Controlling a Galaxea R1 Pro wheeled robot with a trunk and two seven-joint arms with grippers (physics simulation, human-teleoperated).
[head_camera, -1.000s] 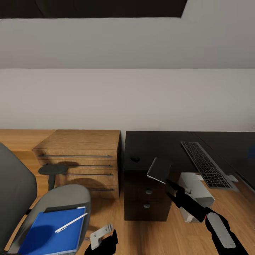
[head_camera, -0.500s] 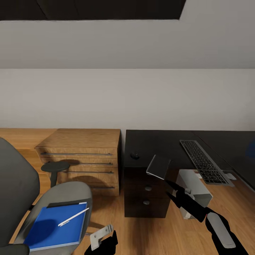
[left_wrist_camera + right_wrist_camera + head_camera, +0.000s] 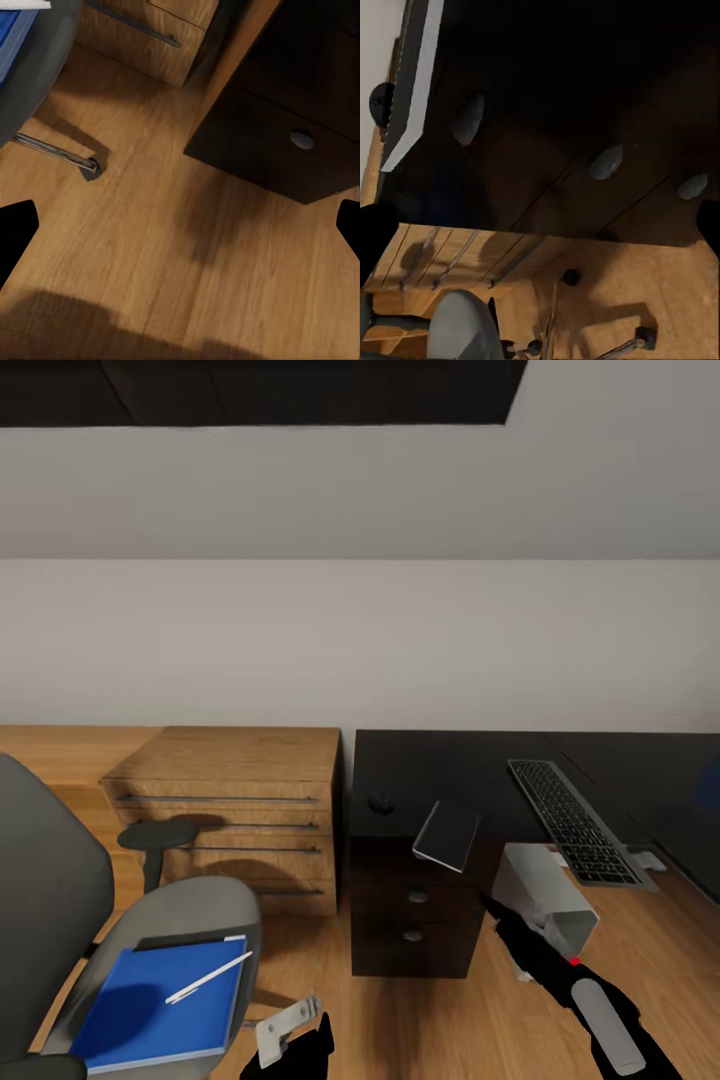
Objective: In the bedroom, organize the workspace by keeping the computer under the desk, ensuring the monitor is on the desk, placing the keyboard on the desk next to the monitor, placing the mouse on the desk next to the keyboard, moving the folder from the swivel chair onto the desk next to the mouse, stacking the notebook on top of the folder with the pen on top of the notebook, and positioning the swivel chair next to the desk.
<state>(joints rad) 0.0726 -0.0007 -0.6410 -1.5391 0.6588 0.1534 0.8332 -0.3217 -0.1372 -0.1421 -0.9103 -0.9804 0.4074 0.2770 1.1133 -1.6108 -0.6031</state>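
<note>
Notebook (image 3: 447,835) lies tilted at the near edge of the desk (image 3: 450,760), with one end hanging over the black drawers (image 3: 412,905); it seems to rest on the edge, but I cannot tell this for sure. The right gripper (image 3: 497,913) is near it, lower and to the right, apart from it, and its fingers are released, with nothing between them. In the right wrist view the drawer knobs (image 3: 606,161) are close in front of this gripper. The left gripper (image 3: 285,1050) is low at the near edge of the head view, over the wooden floor (image 3: 150,247), and its fingers are spread wide and hold nothing.

On the desk the mouse (image 3: 380,802) sits to the left of the notebook, and the keyboard (image 3: 572,820) lies far to the right. The computer (image 3: 545,895) stands under the desk. At the near left, the folder (image 3: 150,1010) lies on the seat of the swivel chair (image 3: 60,900), and the pen (image 3: 208,977) lies on the folder. A wooden chest of drawers (image 3: 230,810) stands just left of the desk.
</note>
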